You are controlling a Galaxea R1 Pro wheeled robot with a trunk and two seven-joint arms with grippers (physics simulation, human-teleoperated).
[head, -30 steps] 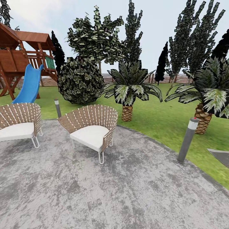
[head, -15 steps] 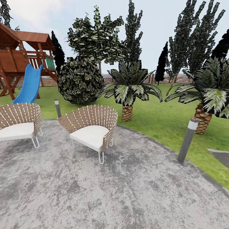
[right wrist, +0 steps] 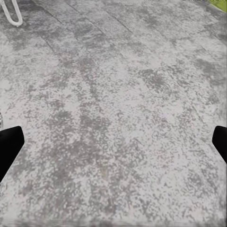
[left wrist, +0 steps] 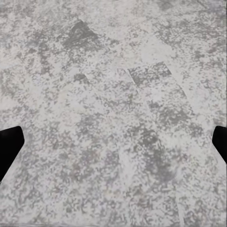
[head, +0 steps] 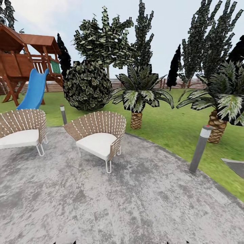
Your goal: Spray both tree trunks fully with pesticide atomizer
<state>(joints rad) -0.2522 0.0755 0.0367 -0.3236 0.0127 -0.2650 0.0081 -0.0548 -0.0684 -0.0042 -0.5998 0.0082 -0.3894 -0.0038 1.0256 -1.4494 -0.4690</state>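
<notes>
The head view looks across a grey mottled stone patio [head: 135, 203] whose curved edge meets the green lawn [head: 169, 125] of the garden. Two wicker chairs with white cushions stand on the far left part of the paving: one near the centre [head: 98, 137] and one at the left edge [head: 22, 130]. A short grey bollard light [head: 63, 114] stands between them at the patio edge, and a taller bollard light with a red top [head: 200, 148] stands at the right edge of the paving. On the lawn beyond are a short palm [head: 137, 98] with a scaly brown trunk, a second palm [head: 222, 101] at the right, a round dark shrub [head: 87, 86] and, behind it, a leafy tree [head: 103, 37]. Narrow dark conifers [head: 206, 37] rise at the far right. A wooden play tower [head: 20, 54] with a blue slide [head: 34, 89] stands at the far left, and a brown slat fence [head: 115, 83] closes the far side. The pesticide atomizer cannot be located in these views. In the left wrist view, the left claw [left wrist: 113, 146] is spread wide, its black fingertips [left wrist: 8, 144] at opposite frame edges over bare stone. In the right wrist view, the right claw [right wrist: 113, 146] is likewise spread wide over the paving, with nothing between its fingertips [right wrist: 8, 144]; a white chair leg [right wrist: 13, 13] is visible at a corner.
</notes>
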